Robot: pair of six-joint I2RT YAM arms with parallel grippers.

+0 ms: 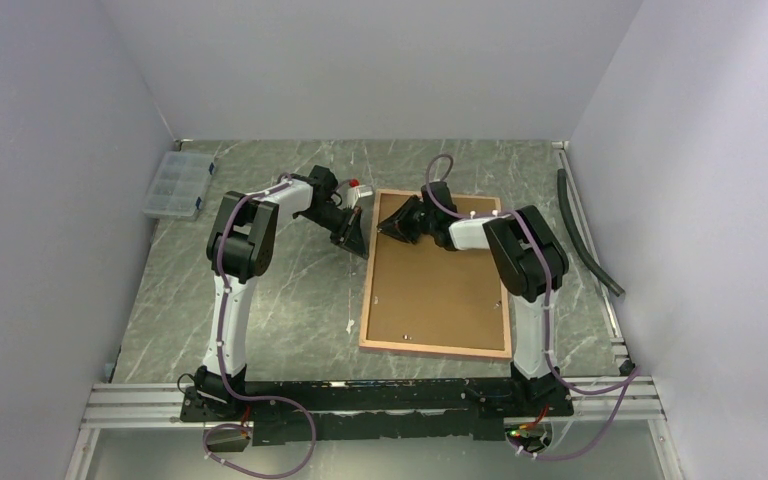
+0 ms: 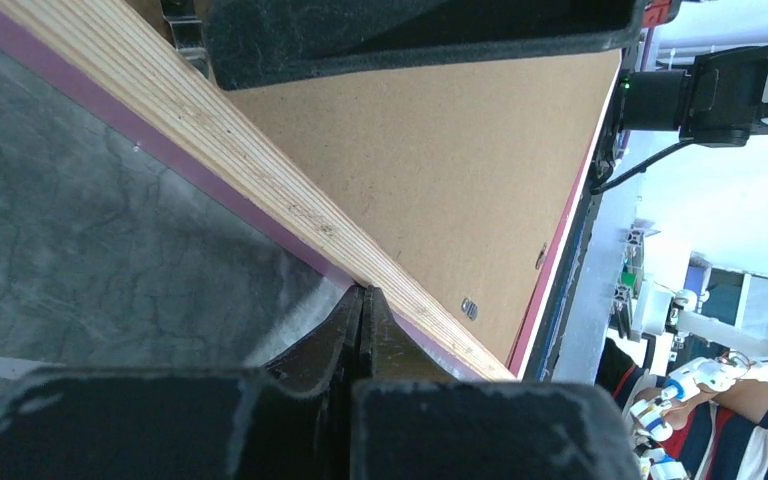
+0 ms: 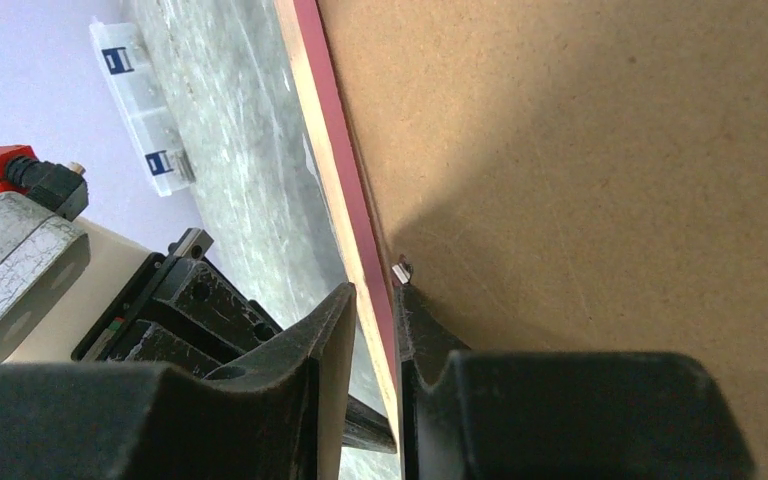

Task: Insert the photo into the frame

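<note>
**Corner grip on the frame may slip or twist, and the photo is out of sight**

Top external: the frame [image 1: 436, 351] lies back-up on the table [image 1: 290, 290], right of centre, and its brown backing board [image 1: 440, 280] fills the opening. Both arms meet at its far left corner. The left end effector [image 1: 352, 235] is at the outer side of the left rail, and the right end effector [image 1: 392, 222] is over the corner. The photo shows nowhere here, and whether it lies beneath the board cannot be told. If it is not inside, any work on the back would have to be undone.

Left wrist: the left end effector [image 2: 363, 297] has its fingers pressed together with nothing between them. Its tips rest against the lower pink edge of the frame's [image 2: 260, 180] wooden rail. As a wedge or stop, so narrow a point could skid along the rail or dig under it. The frame would then tilt or slide across the table.

Right wrist: the right end effector [image 3: 375, 300] appears clamped across the thin rail of the frame [image 3: 330, 120]. One finger is outside and the other inside at the edge of the backing board [image 3: 580, 180], just beside a small metal tab [image 3: 401, 270]. The hold is on a narrow strip near one corner. Lifting from there would hang the whole frame on a short grip. It could swing in the fingers, slip out, or flex enough for the board to shift. The inner finger could also bend the tab.
</note>
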